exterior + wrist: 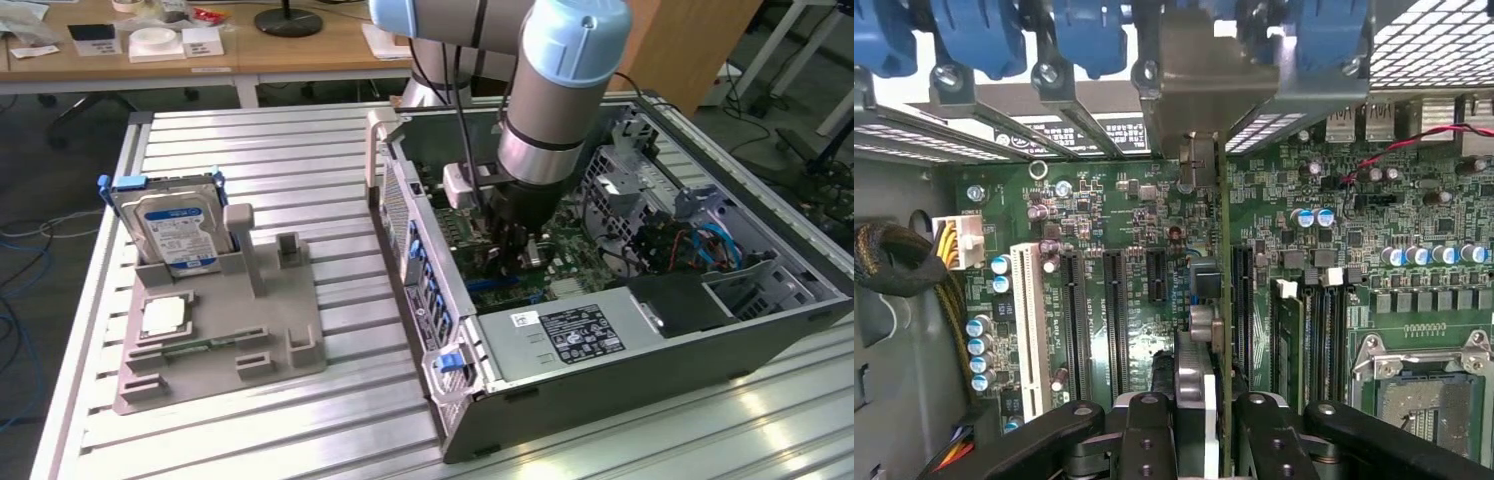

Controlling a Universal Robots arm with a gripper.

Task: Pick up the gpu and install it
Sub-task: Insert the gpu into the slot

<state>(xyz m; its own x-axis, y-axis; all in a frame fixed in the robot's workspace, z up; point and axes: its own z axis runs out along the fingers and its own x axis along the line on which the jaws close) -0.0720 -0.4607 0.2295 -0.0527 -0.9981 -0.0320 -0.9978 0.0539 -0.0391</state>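
Note:
My gripper (1206, 435) is shut on the gpu (1223, 240), which the wrist view shows edge-on as a thin green board with dark parts. Its pale silver bracket (1204, 85) reaches the case's rear slot openings. The card stands upright over the green motherboard (1114, 200), lined up beside a long black expansion slot (1240, 310). I cannot tell whether its edge sits in the slot. In the exterior view the gripper (518, 240) is lowered deep inside the open computer case (441, 300), and the arm hides the card there.
More black slots (1116, 320) and an empty processor socket (1429, 400) lie on either side of the card. A power supply (567, 335) fills the case's near end. Outside, on the exterior view's left, a grey fixture (267, 340) holds a blue-labelled hard drive (174, 235).

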